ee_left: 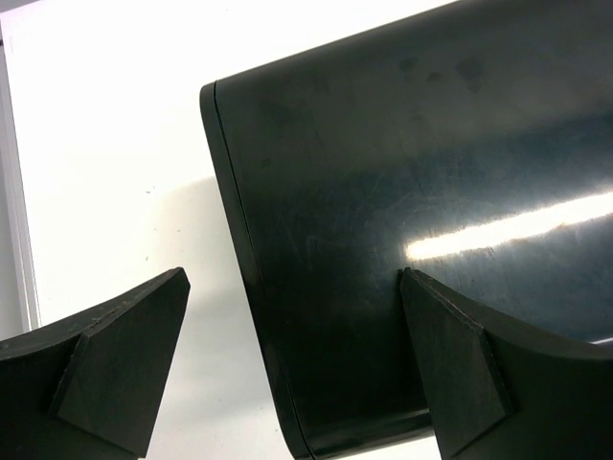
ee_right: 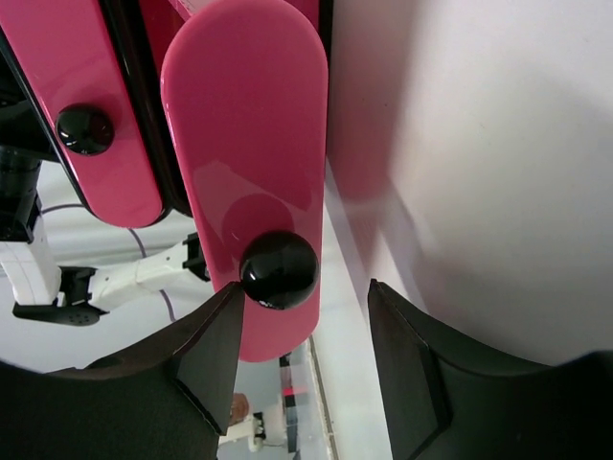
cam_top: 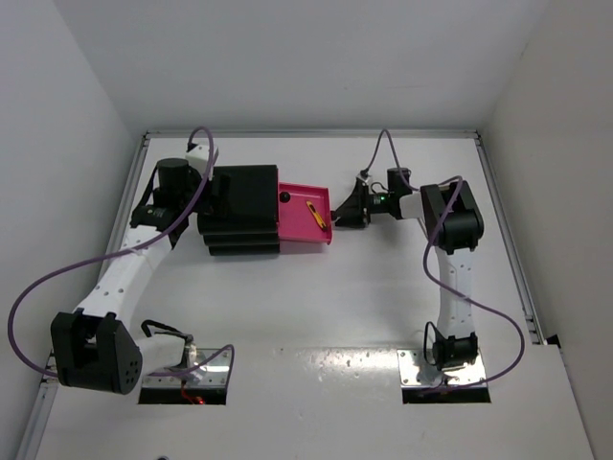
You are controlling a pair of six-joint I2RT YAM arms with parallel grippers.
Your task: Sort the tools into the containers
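1. The right fingers [ee_right: 201,369] stand apart and clamp nothing.
2. A round black knob [ee_right: 279,269] sits at the level of their tips. It is just beside the finger on the left of the right wrist view, and a clear gap separates it from the other finger. Whether that near finger touches the knob cannot be told.
3. The knob is fixed to the glossy pink front [ee_right: 244,144] of the open drawer [cam_top: 297,228]. In the top view this drawer stands out of the black cabinet [ee_left: 383,172] toward the right arm, its front end near the fingers.
4. The yellow-and-black tool [cam_top: 313,214] lies slanted on the drawer floor toward the front end, behind the pink front as seen from the fingers. A small black round thing [cam_top: 284,197] lies nearer the cabinet end; what it is cannot be told.
5. A second pink drawer front [ee_right: 57,86], with its own knob [ee_right: 84,129], lies farther off to the left of the right wrist view, apart from the fingers.
6. The left fingers [ee_left: 115,364] are also apart and hold nothing. The cabinet's rounded edge runs between them, with one finger over its shiny black face and the other over the white table [cam_top: 335,307]. Contact cannot be told.
7. The cabinet stands on the table between the two arms.
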